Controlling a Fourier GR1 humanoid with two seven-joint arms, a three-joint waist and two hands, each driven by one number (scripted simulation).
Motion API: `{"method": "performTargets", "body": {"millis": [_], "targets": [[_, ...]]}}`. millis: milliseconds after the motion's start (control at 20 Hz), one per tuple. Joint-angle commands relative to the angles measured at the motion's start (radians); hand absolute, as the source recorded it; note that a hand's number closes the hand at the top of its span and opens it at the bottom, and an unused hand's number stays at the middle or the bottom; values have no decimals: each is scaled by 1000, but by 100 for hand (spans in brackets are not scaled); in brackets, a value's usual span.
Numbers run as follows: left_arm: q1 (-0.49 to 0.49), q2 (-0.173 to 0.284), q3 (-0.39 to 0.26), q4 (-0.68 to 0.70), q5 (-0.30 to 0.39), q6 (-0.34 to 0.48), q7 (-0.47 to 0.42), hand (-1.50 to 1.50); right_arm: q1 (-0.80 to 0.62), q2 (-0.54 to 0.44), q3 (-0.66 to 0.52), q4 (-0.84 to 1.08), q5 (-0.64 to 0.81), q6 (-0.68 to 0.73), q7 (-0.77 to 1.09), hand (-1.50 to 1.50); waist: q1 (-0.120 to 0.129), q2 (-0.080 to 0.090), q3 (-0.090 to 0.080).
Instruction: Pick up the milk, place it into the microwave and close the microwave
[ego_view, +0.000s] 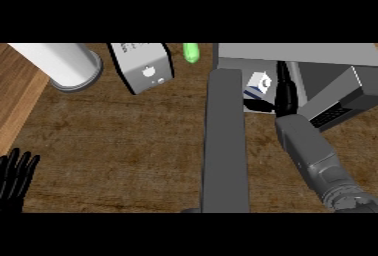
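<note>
1. The right hand (284, 97) reaches into the open front of the microwave (295, 55) at the upper right. Its dark fingers lie just beside the milk (258, 83), with the thumb below the carton; whether they are closed on it cannot be told from this view.
2. The milk is a small white carton with a dark blue patch on its lower side, sitting at the front left of the microwave's cavity. No words on it can be read.
3. The microwave door (225, 145) stands open, seen edge-on as a long grey slab running down the middle of the view, left of the right forearm.
4. The left hand (16, 175) rests at the lower left edge, fingers straight and spread, holding nothing.
5. On the wooden counter (125, 150), at the top, stand a white cylinder (63, 62) with a grey rim, a tilted white box (144, 67) with a small white mark and unreadable print, and a green object (191, 52).
</note>
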Motion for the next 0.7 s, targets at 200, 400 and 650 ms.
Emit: {"method": "performTargets", "body": {"millis": [200, 400, 650], "targets": [[99, -62, -39, -56, -68, -2, -69, -150, 70, 36, -44, -32, -50, 179, -89, -150, -35, -18, -2], [63, -18, -52, -25, -53, -45, -19, -150, 176, 91, -68, -60, -79, 218, -203, -150, -51, -19, -2], [74, -51, -140, -107, -1, -91, 69, -150, 153, 120, -60, -83, -93, 374, -145, -150, -64, -27, -3]]}}
